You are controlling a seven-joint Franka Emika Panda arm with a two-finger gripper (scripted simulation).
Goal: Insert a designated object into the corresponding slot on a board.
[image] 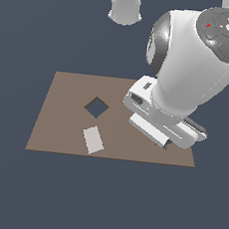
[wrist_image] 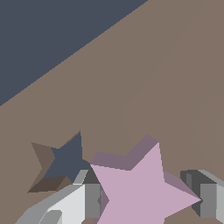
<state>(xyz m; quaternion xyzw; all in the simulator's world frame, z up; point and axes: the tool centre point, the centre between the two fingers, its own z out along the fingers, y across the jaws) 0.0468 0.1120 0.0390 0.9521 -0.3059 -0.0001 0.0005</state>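
In the wrist view, the gripper [wrist_image: 148,199] has its two jaws closed against opposite sides of a pale pink star [wrist_image: 140,188], holding it over the brown board [wrist_image: 166,78]. Just beside the star lies a dark star-shaped slot [wrist_image: 65,164], partly hidden by one finger. The exterior view shows a square hole [image: 96,107] and a whitish tile [image: 93,139] on the board.

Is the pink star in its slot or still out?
Out. The star sits between the gripper fingers beside the empty star-shaped slot.
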